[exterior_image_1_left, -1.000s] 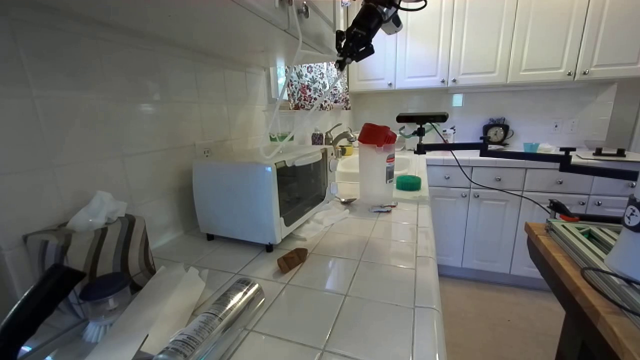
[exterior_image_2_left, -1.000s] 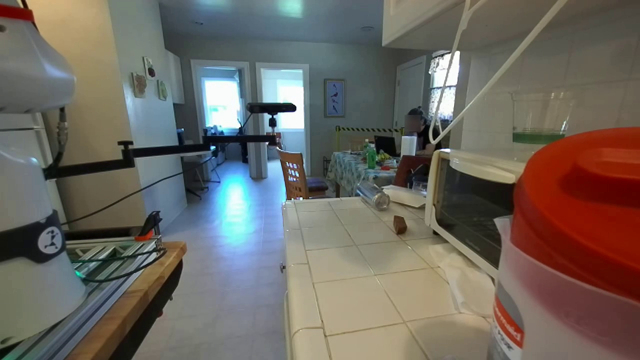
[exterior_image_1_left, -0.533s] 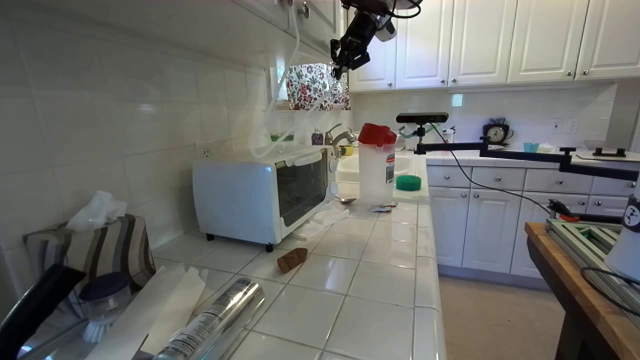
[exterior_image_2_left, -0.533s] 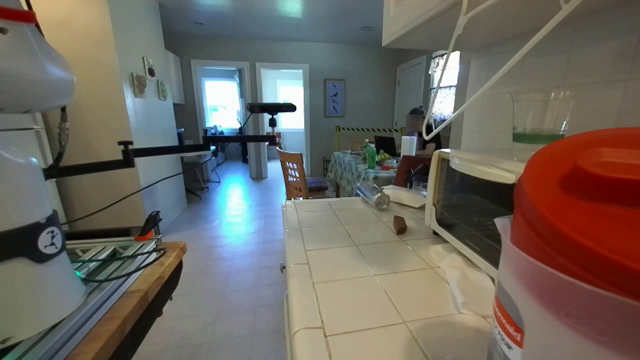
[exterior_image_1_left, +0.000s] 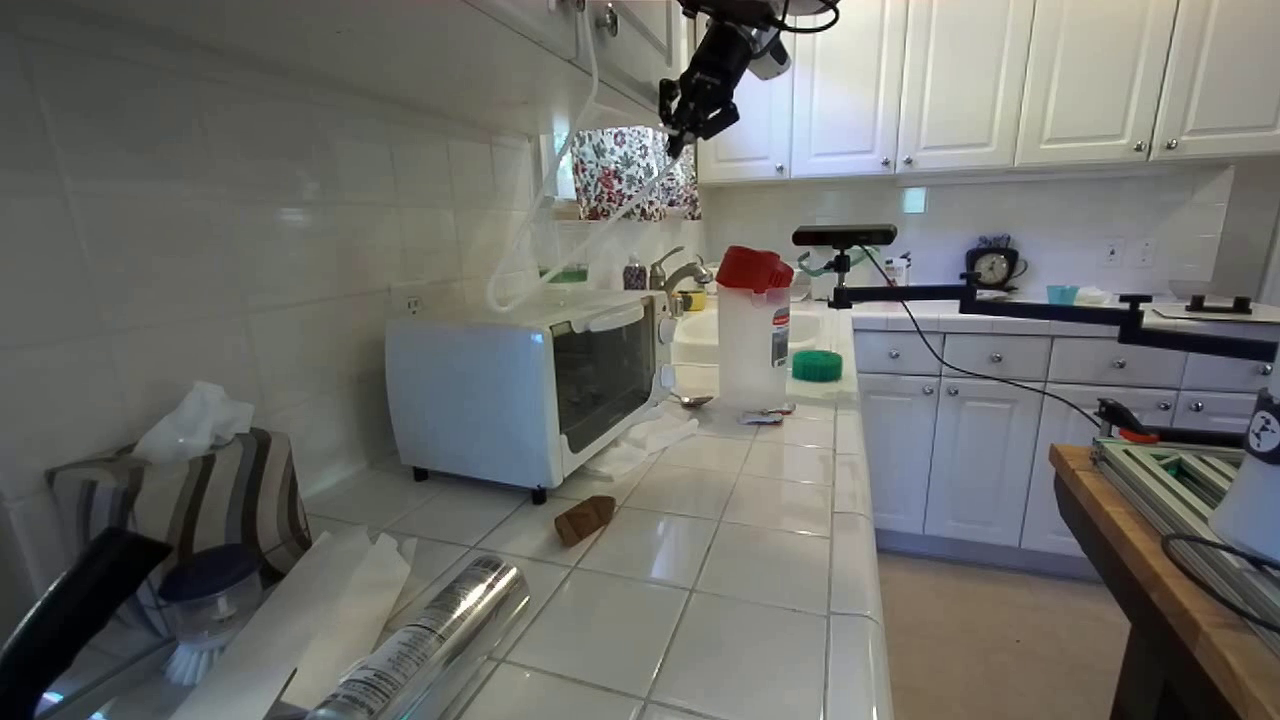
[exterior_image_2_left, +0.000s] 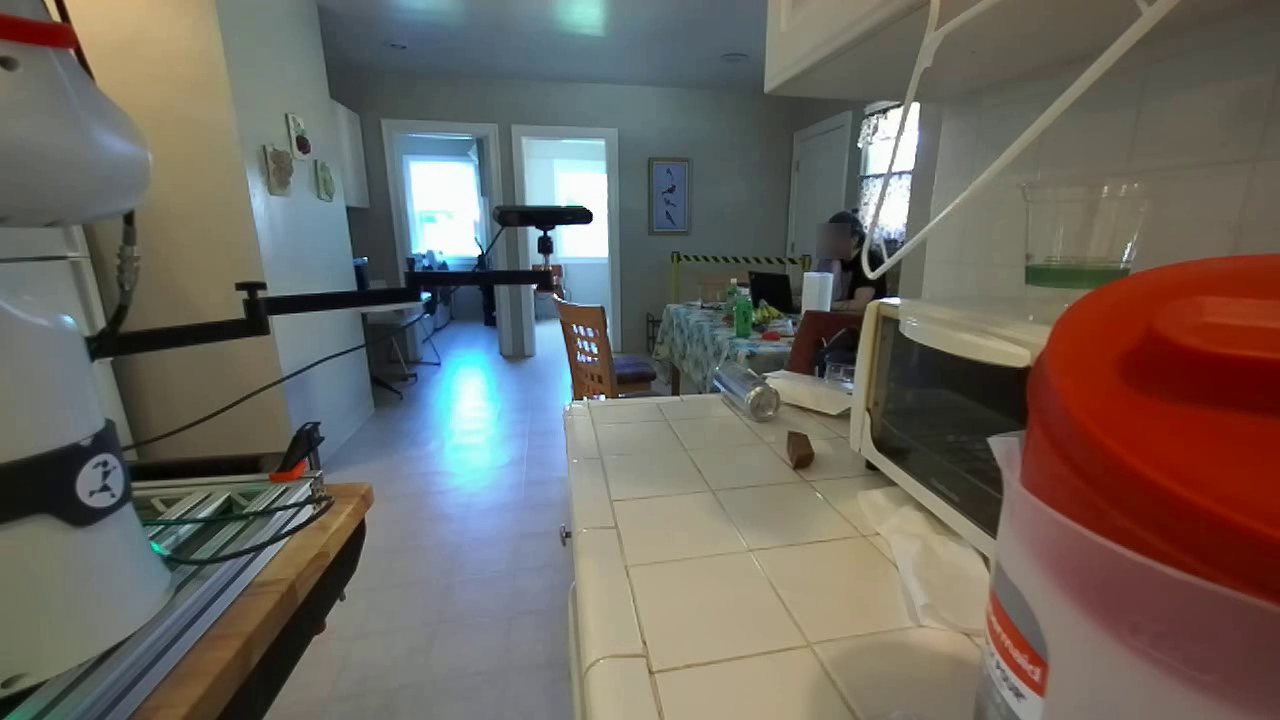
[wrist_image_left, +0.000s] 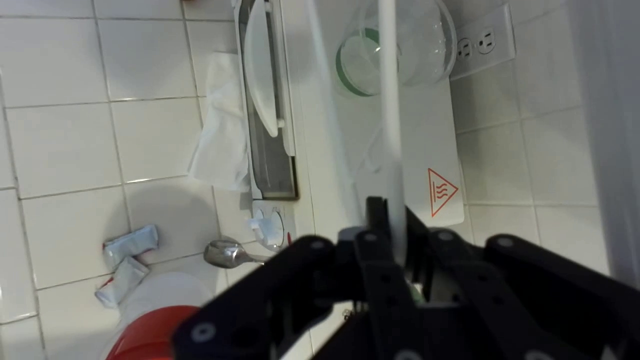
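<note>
My gripper is raised under the wall cabinets, at the upper middle of an exterior view. It also shows in the wrist view, with its fingers closed around a thin white rod. The rod is part of a white hanger-like frame, which also shows in an exterior view. Its upper end reaches the cabinet knobs; I cannot tell if it is hooked there. Its lower corner hangs over the white toaster oven. A clear cup with green stands on the oven.
A red-lidded pitcher stands on the tiled counter near a green lid. A brown block, a silver can and a striped tissue box are there too. A camera arm extends toward the counter.
My gripper has moved slightly down and left in an exterior view, still holding the rod. The white frame's lower corner has swung left over the oven.
</note>
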